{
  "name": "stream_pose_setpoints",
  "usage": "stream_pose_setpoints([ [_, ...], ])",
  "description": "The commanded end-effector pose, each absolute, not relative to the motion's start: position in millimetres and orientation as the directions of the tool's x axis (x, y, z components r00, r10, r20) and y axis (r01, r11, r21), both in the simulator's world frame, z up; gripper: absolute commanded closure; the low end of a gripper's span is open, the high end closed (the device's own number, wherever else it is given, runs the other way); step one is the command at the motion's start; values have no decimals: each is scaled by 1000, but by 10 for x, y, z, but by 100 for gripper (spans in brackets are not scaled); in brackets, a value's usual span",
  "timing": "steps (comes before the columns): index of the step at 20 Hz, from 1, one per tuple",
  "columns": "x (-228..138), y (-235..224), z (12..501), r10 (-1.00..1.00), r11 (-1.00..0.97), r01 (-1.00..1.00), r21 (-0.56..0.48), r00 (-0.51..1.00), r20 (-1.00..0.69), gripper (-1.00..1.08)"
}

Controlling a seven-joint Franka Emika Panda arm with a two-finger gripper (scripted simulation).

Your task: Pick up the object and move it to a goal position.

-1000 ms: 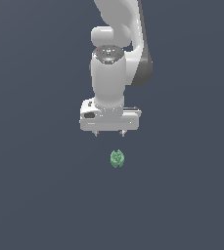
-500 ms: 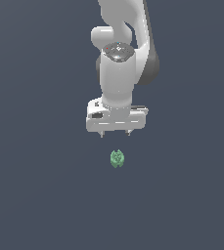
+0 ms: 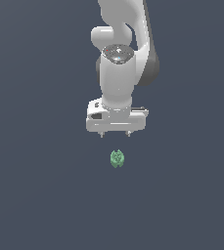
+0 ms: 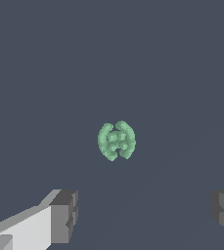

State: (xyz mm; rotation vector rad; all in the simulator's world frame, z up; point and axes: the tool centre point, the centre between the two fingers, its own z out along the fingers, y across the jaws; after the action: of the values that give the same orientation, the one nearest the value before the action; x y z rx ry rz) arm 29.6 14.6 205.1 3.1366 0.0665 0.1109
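The object (image 3: 117, 158) is a tiny pale-green, lumpy, ridged ball lying on the dark grey surface. In the exterior view my white gripper (image 3: 115, 135) hangs just behind and above it, apart from it, with its short fingertips (image 3: 101, 135) pointing down. The wrist view shows the object (image 4: 116, 140) ahead of the gripper (image 4: 145, 215), whose two dark pads (image 4: 64, 216) stand far apart with nothing between them. The gripper is open.
A plain dark grey surface (image 3: 40, 195) fills both views. The white arm (image 3: 123, 44) rises from the gripper toward the top of the exterior view.
The gripper has shifted toward the exterior view's right and slightly lower, so it now sits more directly above the object. The object has not moved.
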Motion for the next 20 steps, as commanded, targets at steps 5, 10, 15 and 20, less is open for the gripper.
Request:
stream_pose_setpoints([
  [5,319,153,1994,-50,-999,-50,-5,997,65,-92],
  [10,345,161,1928,-158,-987,-157,-14,986,57,-92],
  [15,376,171,1845,-290,-957,-289,-22,956,46,-92],
  [20,407,182,1762,-418,-908,-417,-27,908,35,-92],
])
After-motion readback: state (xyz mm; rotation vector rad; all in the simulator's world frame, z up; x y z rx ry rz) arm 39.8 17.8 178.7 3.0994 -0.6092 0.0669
